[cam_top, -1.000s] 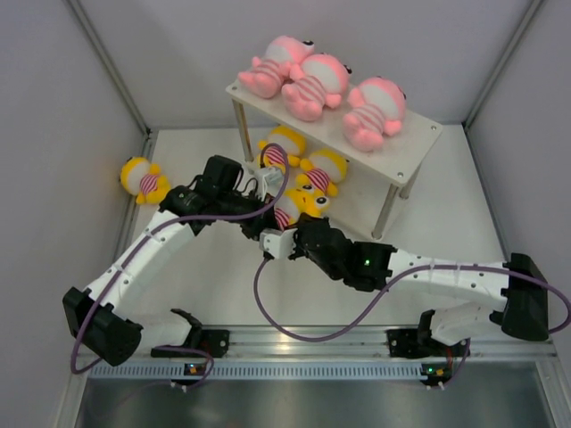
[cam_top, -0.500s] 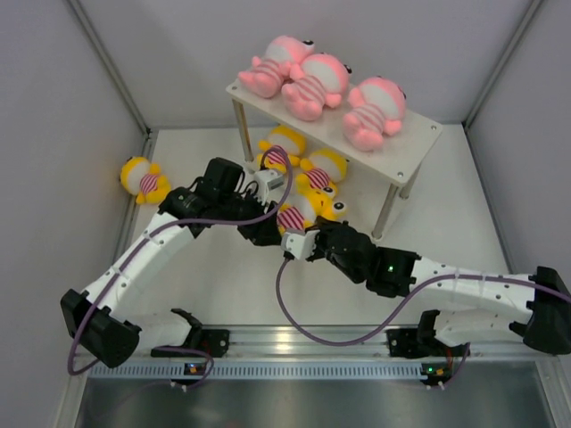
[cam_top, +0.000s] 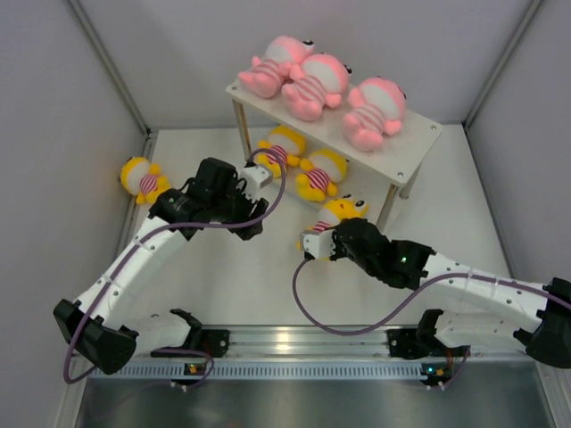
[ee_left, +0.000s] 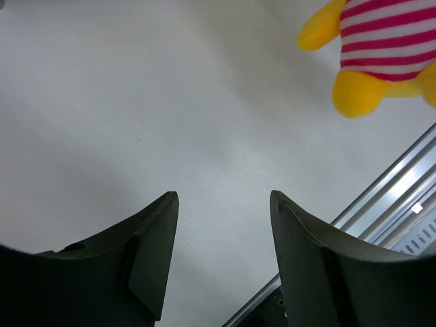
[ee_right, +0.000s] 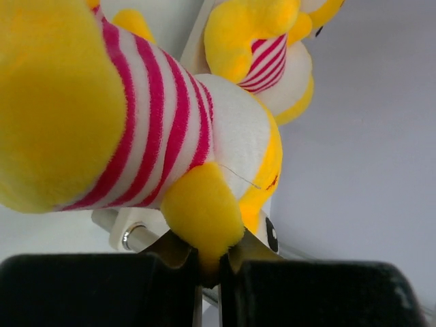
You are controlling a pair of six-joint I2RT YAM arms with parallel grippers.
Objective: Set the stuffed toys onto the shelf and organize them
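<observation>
Right gripper (ee_right: 208, 262) is shut tight on one arm of a yellow toy (ee_right: 136, 129). Only the tip of that limb is pinched, and the body extends past the fingertips unsupported. The hold looks thin, so move slowly and avoid sharp wrist rotation, or the plush may slip out.

Left gripper (ee_left: 223, 197) stands open and empty over the bare table (ee_left: 136, 102), beside the carried toy but apart from it. Keep this arm out of the right arm's path.

The step in hand appears to be carrying the held toy to the shelf (cam_top: 421, 134) and setting it down. The toy is just in front of the shelf, near the front right leg (cam_top: 387, 210).

1. Steer around the leg and do not drag the toy against it.
2. A pair of yellow toys (cam_top: 323, 171) lies side by side under the top board. Whether they rest on a lower tier or on the table cannot be told. Aim for the free space to their right so the row continues.
3. Lower until the body rests, then release.

Three pink toys (cam_top: 312, 80) occupy the top board. One stray yellow toy (cam_top: 143, 178) lies on the table at far left, well apart from the shelf and not yet placed.
</observation>
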